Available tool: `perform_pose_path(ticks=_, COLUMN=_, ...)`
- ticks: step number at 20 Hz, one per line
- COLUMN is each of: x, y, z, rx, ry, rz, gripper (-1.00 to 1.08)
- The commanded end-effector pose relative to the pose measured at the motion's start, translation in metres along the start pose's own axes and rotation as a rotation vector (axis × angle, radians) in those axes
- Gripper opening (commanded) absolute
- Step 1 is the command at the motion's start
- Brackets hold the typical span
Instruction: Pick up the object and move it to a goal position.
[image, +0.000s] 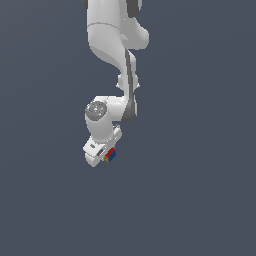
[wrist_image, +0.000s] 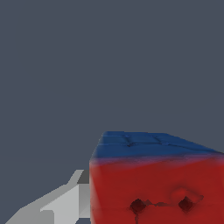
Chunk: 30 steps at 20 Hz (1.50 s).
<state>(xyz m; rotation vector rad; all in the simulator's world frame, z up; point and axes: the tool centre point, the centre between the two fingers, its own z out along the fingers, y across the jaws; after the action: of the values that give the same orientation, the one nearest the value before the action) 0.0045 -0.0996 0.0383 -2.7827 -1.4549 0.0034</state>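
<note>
1. As the arm (image: 117, 55) hangs down from the top of the exterior view, the white gripper (image: 106, 152) sits a little left of centre and below the middle of the frame; the small cube (image: 111, 154) shows red, blue and yellow at its tip, touching the fingers; no table or floor is visible beneath it, only flat grey; I would judge the cube pinched and carried, though the fingers themselves are too small to make out here.
2. In the wrist view the cube (wrist_image: 157, 183) fills the lower right of the frame, red face toward the camera, blue face above; one pale finger (wrist_image: 65, 203) lies against its side at lower left; the other is hidden.
3. Picking up looks done; no goal marker shows, so how much travel is left cannot be told.
</note>
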Motion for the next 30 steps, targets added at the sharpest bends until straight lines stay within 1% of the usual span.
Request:
perform_pose_path(ticks=1, x=-0.001, y=0.001, z=-0.009, rx=-0.003, ry=0.001, rz=0.000, gripper=-1.00)
perform_pose_path(ticks=6, x=-0.008, y=0.000, z=-0.035, rx=-0.003, ry=0.001, rz=0.000, gripper=-1.00)
perform_pose_path(ticks=11, x=-0.018, y=-0.001, z=-0.077, rx=-0.003, ry=0.001, rz=0.000, gripper=-1.00)
perform_pose_path(ticks=30, x=-0.069, y=-0.003, z=-0.299, rx=-0.002, ry=0.003, rz=-0.002, gripper=-1.00)
